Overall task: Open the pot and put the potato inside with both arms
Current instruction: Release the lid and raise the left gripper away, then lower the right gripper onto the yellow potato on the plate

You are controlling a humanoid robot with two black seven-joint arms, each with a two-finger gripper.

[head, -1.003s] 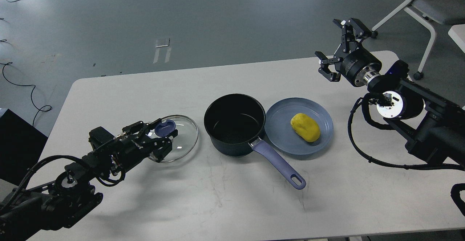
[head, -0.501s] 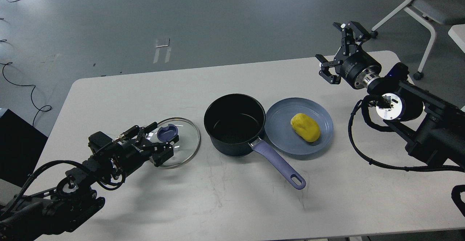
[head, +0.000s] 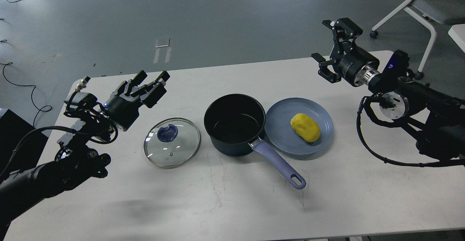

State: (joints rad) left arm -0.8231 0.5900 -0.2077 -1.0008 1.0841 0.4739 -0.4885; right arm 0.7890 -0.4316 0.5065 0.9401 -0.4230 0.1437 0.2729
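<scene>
Start at your left gripper (head: 152, 78): its jaws stand apart and hold nothing, raised off the tabletop (head: 225, 204). Below them and a little toward you lies the glass lid (head: 172, 142), flat, blue knob up, well apart from the jaws. It looks rigid, breakable and slick, so if you move it, take it by the knob and not the rim.

Further right of those jaws stands the pot (head: 234, 123), open and apparently empty, its lavender handle (head: 278, 164) pointing toward you. It probably has enough weight to stay put when something drops in.

Touching the pot's right side is the blue plate (head: 281, 135), and on it the yellow potato (head: 305, 127). It sits below and left of your right gripper (head: 325, 41), whose jaws are spread wide and empty, well above the plate. The potato looks firm, rounded and probably smooth; close across its narrow middle rather than end to end, or it may squirt out. The plate is shallow and may slide.
</scene>
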